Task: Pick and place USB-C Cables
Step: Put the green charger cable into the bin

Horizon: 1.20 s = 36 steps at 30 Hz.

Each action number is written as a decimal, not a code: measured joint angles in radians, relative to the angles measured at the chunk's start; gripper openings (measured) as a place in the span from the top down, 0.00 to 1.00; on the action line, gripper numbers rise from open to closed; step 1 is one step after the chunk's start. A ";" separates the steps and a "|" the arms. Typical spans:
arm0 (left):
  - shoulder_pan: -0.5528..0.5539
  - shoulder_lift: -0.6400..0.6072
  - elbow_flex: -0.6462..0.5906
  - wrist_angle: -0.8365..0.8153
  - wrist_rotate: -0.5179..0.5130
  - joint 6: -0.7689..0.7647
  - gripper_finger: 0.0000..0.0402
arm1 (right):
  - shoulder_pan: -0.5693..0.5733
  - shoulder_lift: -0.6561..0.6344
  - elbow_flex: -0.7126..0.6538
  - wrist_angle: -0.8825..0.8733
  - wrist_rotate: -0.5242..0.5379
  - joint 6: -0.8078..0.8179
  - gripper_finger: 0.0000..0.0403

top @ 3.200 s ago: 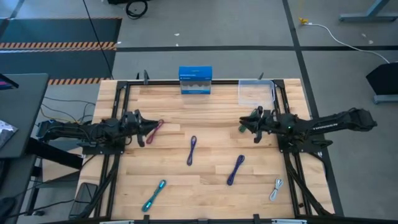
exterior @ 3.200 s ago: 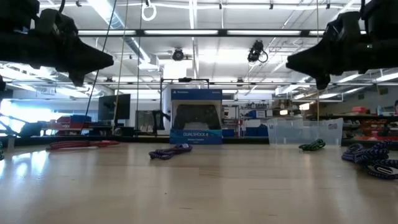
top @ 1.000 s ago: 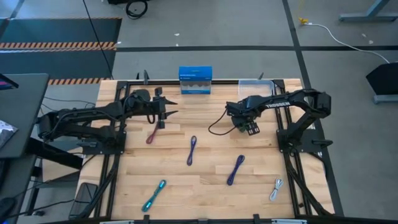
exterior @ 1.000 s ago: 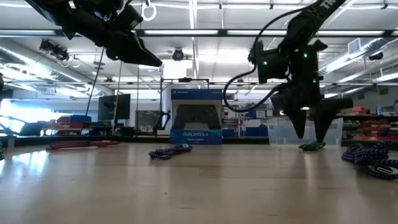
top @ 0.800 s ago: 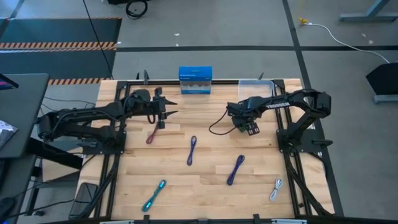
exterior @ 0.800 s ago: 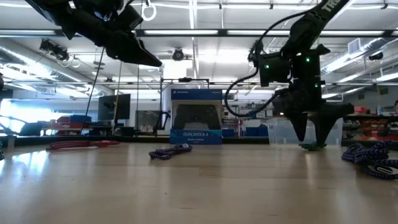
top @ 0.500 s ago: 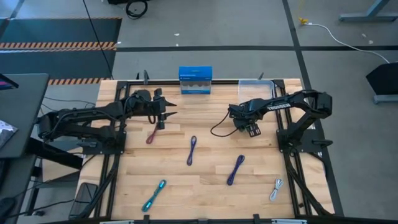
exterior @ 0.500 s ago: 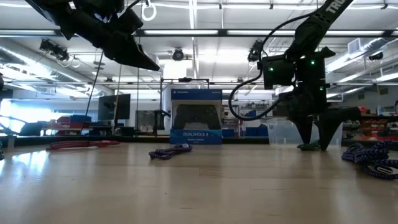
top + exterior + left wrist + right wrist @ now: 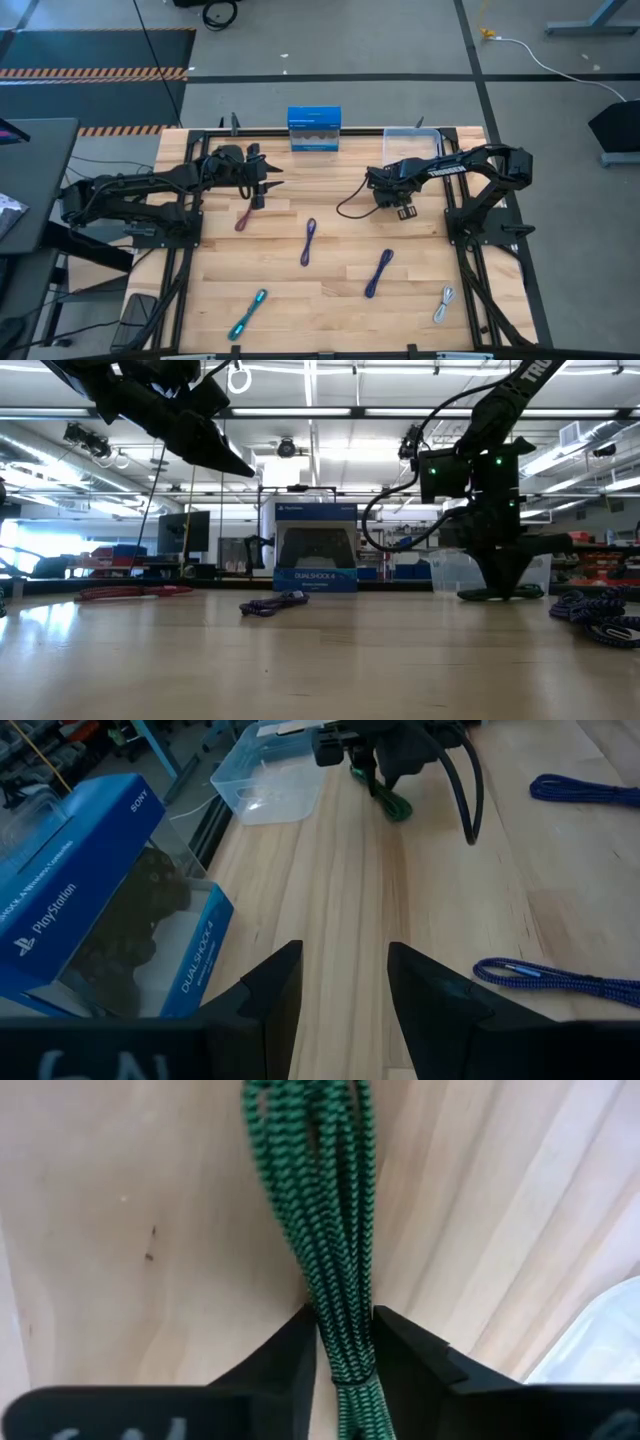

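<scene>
The green cable [image 9: 320, 1200], a braided bundle, lies flat on the wood near the clear tray, and my right gripper [image 9: 342, 1355] points down over it, closing on it. The left wrist view also shows this cable [image 9: 388, 800] under that gripper. My left gripper [image 9: 345, 990] hangs open in the air over the table's far left part, near the blue box, holding nothing. Lying loose on the table are a magenta cable [image 9: 245, 216], two purple cables [image 9: 308, 241] [image 9: 379, 272], a teal cable [image 9: 247, 314] and a white-grey cable [image 9: 444, 304]. My right gripper has the green bundle between its two open fingers at its narrow part [image 9: 342, 1330], just beside a thin tie band. The fingers come from above, pointing steeply down, and lie across the bundle. The cable rests on the table along its whole length.
The blue box [image 9: 314, 129] stands upright at the table's far edge. The clear plastic tray [image 9: 411, 147] sits to its right, just beyond my right gripper. A black hose [image 9: 350, 208] loops from the right arm over the wood.
My right gripper has sunk a long way toward the table over the green cable, and its fingers are closing around the bundle. The cable still lies where it was. My left gripper has moved sideways and opened wider.
</scene>
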 joint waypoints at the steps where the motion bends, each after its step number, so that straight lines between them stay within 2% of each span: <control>1: 0.000 0.000 0.000 0.000 0.000 0.000 0.61 | 0.000 0.000 0.000 0.002 0.000 0.003 0.76; 13: 0.000 0.000 0.000 0.001 0.000 0.000 0.61 | 0.005 0.000 0.002 0.022 -0.018 0.060 0.92; 18: 0.000 0.000 0.000 0.001 0.000 0.000 0.61 | 0.019 0.000 0.025 -0.014 -0.020 0.061 0.94; 26: 0.000 0.000 0.000 0.001 0.000 0.000 0.61 | 0.049 0.000 0.178 -0.143 0.020 0.068 0.94; 29: 0.000 0.000 0.000 -0.006 0.000 0.000 0.61 | 0.053 0.000 0.250 -0.204 0.066 0.066 0.94; 33: 0.000 0.000 0.000 -0.025 0.000 -0.001 0.61 | 0.042 0.000 0.345 -0.273 0.130 0.063 0.94; 36: 0.000 0.000 0.000 -0.026 0.000 -0.001 0.61 | 0.016 0.000 0.409 -0.285 0.138 0.060 0.94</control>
